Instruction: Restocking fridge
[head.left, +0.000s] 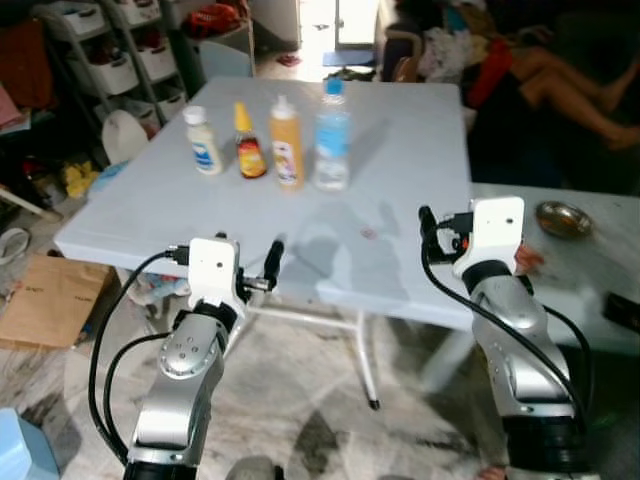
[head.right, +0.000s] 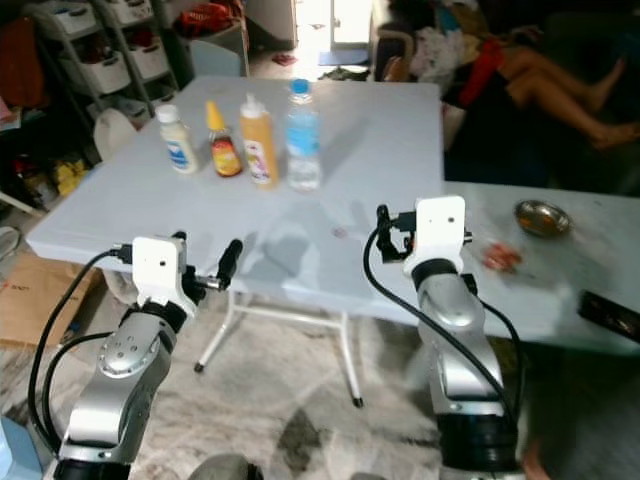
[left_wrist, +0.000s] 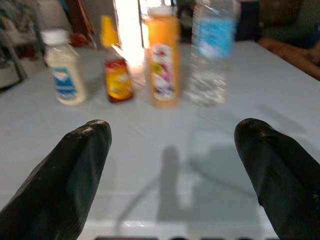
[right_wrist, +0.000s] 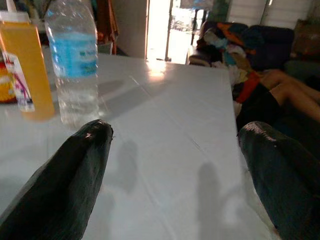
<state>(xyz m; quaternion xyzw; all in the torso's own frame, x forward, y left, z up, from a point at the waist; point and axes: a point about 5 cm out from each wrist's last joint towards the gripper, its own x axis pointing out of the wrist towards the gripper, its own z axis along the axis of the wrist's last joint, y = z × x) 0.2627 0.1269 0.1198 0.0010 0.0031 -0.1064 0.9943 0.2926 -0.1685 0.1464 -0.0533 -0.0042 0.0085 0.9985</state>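
Note:
Four bottles stand in a row on the far half of the pale table (head.left: 400, 150): a white bottle (head.left: 204, 140), a dark red sauce bottle with a yellow cap (head.left: 247, 143), an orange bottle (head.left: 286, 143) and a clear water bottle with a blue label (head.left: 332, 137). My left gripper (head.left: 250, 262) hovers at the table's near edge, open and empty, well short of the bottles. The left wrist view looks between its fingers (left_wrist: 75, 170) toward the row. On the right, my right gripper (head.left: 440, 235) is also open and empty above the near edge, with the water bottle (right_wrist: 74, 60) ahead on its left.
A second table at the right carries a metal bowl (head.left: 563, 219), a small red item (head.left: 528, 258) and a dark flat object (head.left: 622, 312). A cardboard box (head.left: 50, 300) lies on the floor at left, shelves (head.left: 120, 50) stand behind. A person's legs (head.left: 570, 85) rest on a sofa.

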